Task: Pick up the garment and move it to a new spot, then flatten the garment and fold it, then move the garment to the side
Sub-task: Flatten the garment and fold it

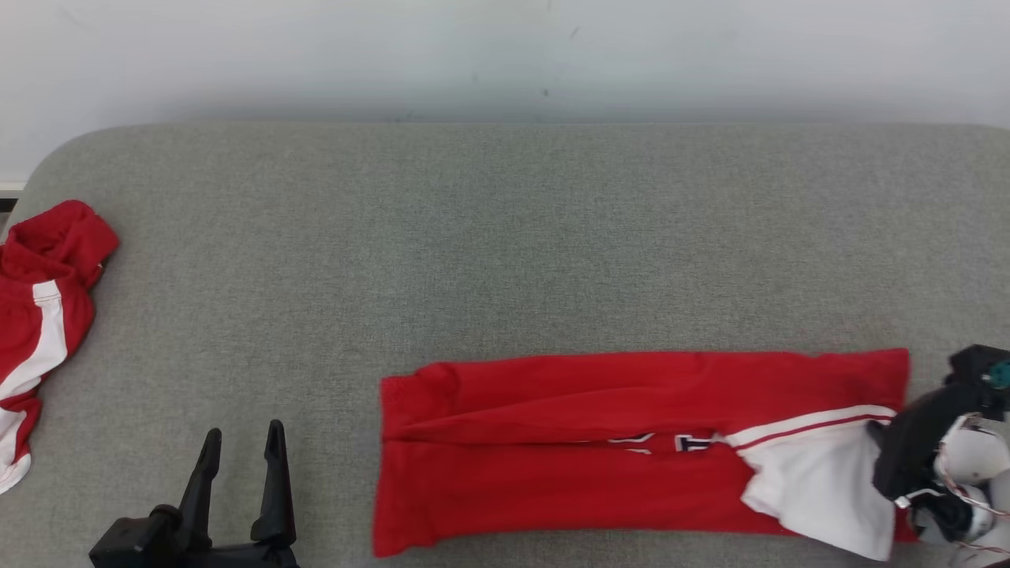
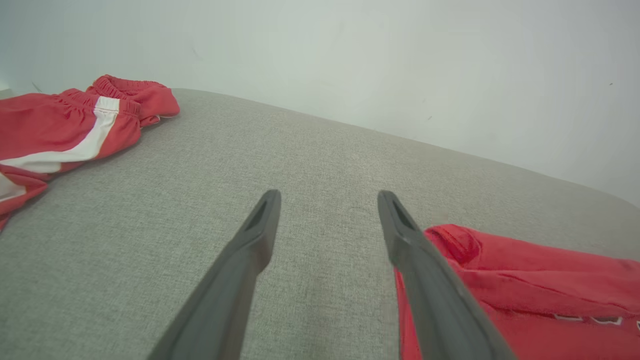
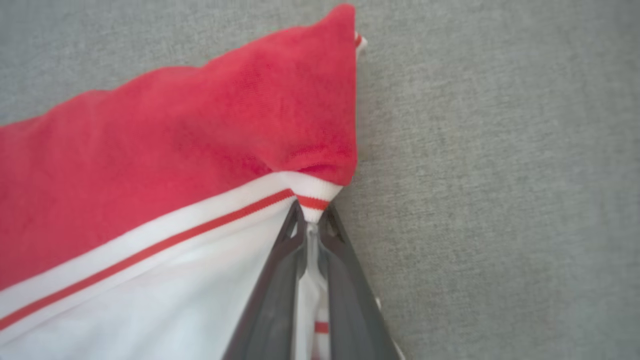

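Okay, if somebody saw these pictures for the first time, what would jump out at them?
The long red garment, folded into a strip across the grey cushion low and right of centre, stands out first. The right hand is shut on its white, red-striped corner at the right end. A second red-and-white garment lies bunched at the cushion's left edge, and the left hand is open at the lower left.

Count: 2 red-and-white garments on 1 grey padded surface [image 1: 505, 237]: the folded garment [image 1: 600, 450] by its front edge, the crumpled garment [image 1: 39, 315] at its left edge. 2 grippers, the left gripper [image 1: 244, 431] and the right gripper [image 3: 311, 221].
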Controlling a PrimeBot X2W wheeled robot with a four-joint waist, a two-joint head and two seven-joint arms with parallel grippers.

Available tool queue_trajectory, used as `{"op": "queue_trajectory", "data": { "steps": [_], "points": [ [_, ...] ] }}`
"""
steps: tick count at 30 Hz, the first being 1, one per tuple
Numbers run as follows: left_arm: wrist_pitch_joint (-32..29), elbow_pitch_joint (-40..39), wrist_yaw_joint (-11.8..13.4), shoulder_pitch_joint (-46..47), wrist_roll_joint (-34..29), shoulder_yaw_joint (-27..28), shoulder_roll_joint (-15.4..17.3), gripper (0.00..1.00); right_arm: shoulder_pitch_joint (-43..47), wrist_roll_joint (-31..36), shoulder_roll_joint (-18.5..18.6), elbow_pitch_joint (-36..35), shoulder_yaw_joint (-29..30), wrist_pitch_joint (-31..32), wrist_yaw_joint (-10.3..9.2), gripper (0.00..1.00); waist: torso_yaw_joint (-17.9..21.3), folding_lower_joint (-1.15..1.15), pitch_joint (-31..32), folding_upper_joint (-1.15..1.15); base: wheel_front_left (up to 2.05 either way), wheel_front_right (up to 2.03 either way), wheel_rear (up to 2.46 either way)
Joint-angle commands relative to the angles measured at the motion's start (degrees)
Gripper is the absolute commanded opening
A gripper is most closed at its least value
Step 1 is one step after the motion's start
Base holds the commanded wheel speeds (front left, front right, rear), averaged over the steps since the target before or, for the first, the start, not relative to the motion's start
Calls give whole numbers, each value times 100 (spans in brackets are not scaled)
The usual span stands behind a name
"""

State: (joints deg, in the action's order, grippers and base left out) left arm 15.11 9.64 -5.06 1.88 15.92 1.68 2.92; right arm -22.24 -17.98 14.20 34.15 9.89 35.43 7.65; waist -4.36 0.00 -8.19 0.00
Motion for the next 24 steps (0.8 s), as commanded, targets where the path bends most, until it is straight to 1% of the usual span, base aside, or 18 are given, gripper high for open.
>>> {"op": "queue_trajectory", "data": {
  "steps": [1, 4, 7, 10, 13, 16, 18, 21, 24],
  "points": [
    [4, -26, 18, 40, 6, 17, -2, 100, 90, 150, 144, 129, 226, -41, -30, 0, 37, 0, 18, 0, 0, 0, 0],
    [4, -61, 25, 5, 6, 36, -3, 100, 85, 394, 193, 122, 641, -176, -29, 0, 107, 0, 38, 0, 0, 0, 0],
    [3, -106, 31, -34, -17, 57, -2, 100, 40, 478, 147, 26, 991, -287, -24, 0, 192, 0, 46, 0, 0, 0, 0],
    [4, -119, 26, -78, -38, 54, -2, 100, 87, 705, 329, -145, 1246, -401, -24, 0, 264, 0, 69, 0, 0, 0, 0],
    [4, -106, 22, -95, -31, 43, -2, 100, 111, 993, 420, -361, 1440, -562, -24, 0, 317, 0, 104, 0, 0, 0, 0],
    [4, -96, 10, -108, -7, 24, -2, 100, 195, 1297, 522, -617, 1484, -686, -24, 0, 342, 0, 150, 0, 0, 0, 0],
    [4, -76, 7, -128, -7, 9, -3, 100, 282, 1419, 532, -700, 1473, -642, -24, 0, 346, 0, 202, 0, 0, 0, 0],
    [4, -49, 15, -160, 15, -14, -3, 100, 359, 1447, 398, -869, 1352, -518, -24, 0, 341, 0, 298, 0, 0, 0, 0],
    [4, -33, 40, -242, 25, -9, -2, 100, 480, 1239, 201, -1100, 1031, -296, -24, 0, 352, 0, 405, 0, 0, 0, 0]
  ]
}}
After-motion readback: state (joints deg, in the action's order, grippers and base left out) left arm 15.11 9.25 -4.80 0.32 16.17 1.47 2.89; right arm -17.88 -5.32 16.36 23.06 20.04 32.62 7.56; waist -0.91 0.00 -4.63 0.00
